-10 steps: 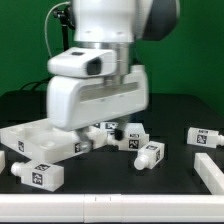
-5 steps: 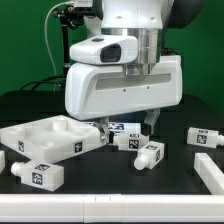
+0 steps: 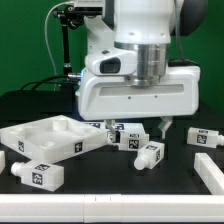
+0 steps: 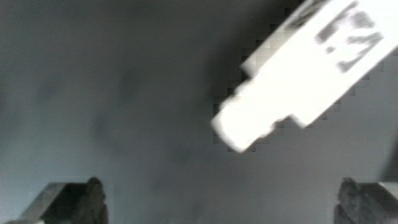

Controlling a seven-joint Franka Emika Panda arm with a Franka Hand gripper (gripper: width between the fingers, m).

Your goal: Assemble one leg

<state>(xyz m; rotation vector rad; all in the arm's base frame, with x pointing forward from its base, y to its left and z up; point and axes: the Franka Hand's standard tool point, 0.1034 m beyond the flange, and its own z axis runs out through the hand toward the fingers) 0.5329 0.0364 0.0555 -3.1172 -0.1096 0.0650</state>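
Observation:
My gripper (image 3: 138, 125) hangs low over the table, just behind two legs, with its jaws wide apart and nothing between them. One leg (image 3: 128, 135) lies right below it and a second leg (image 3: 150, 154) lies a little nearer the front. Another leg (image 3: 205, 138) lies to the exterior view's right and one more leg (image 3: 38, 174) at the front left. In the wrist view the gripper (image 4: 217, 205) shows both fingertips (image 4: 71, 203) at the edges, and one blurred leg (image 4: 294, 70) lies ahead, apart from them.
The wide white panel (image 3: 48, 138) with round sockets lies at the exterior view's left, close to the gripper. A white bar (image 3: 100, 210) runs along the front edge and a white piece (image 3: 210, 170) sits at the front right.
The arm has moved steadily toward the exterior view's right, from over the panel to over the legs. The jaws stay open and empty.

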